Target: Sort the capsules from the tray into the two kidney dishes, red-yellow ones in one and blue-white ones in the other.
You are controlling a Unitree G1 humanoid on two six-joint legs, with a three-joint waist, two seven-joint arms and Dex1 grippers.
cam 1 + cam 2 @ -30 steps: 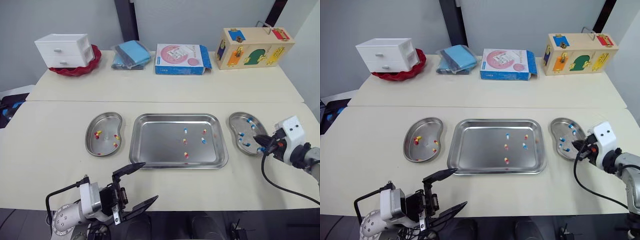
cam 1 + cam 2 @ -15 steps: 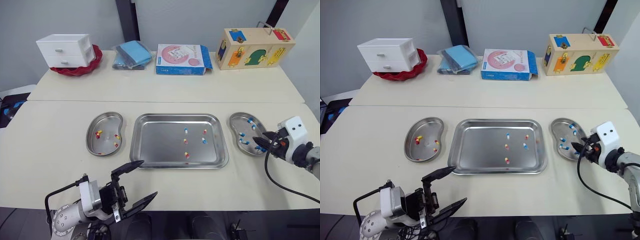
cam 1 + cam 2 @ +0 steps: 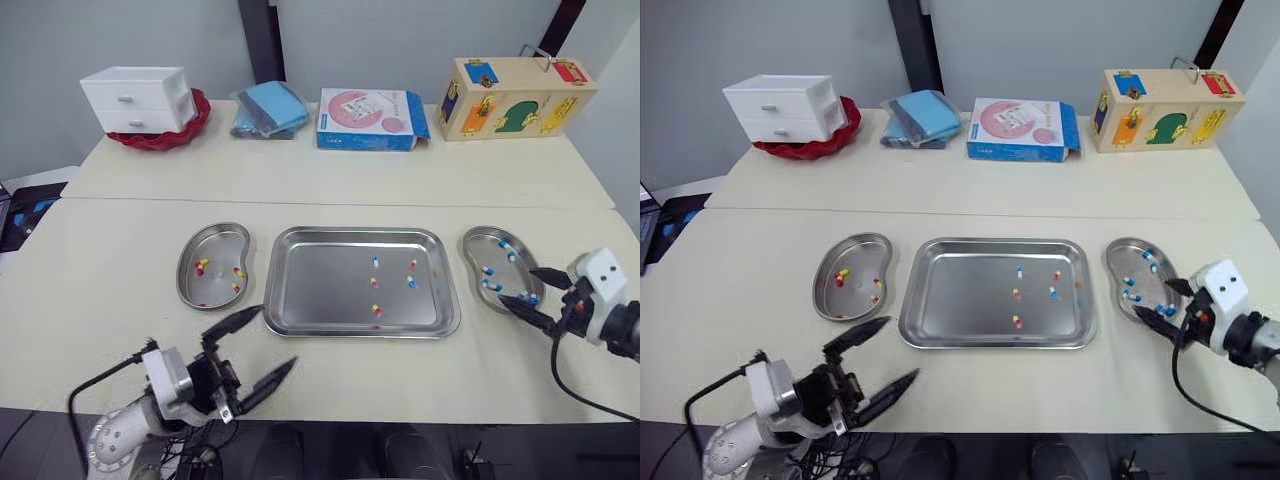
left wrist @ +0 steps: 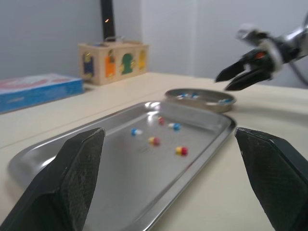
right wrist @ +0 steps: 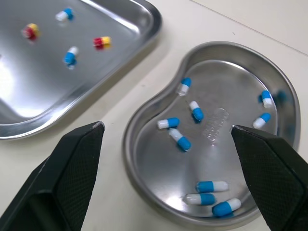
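At the blue-white kidney dish, the right pincer gapes empty.

Tray is cut by the right wrist view's edge; capsules in the left kidney dish are too small for me to count.

A cream table is carrying everything, with a seam running across it between a front part and a back part. On the front part, a steel tray is lying in the middle. A left kidney dish is sitting just beside it on one side and a right kidney dish just beside it on the other, neither touching it. Along the back part, a red bowl, a blue packet, a pink-and-blue box and a wooden latch box are standing in a row from left to right, well apart from the tray
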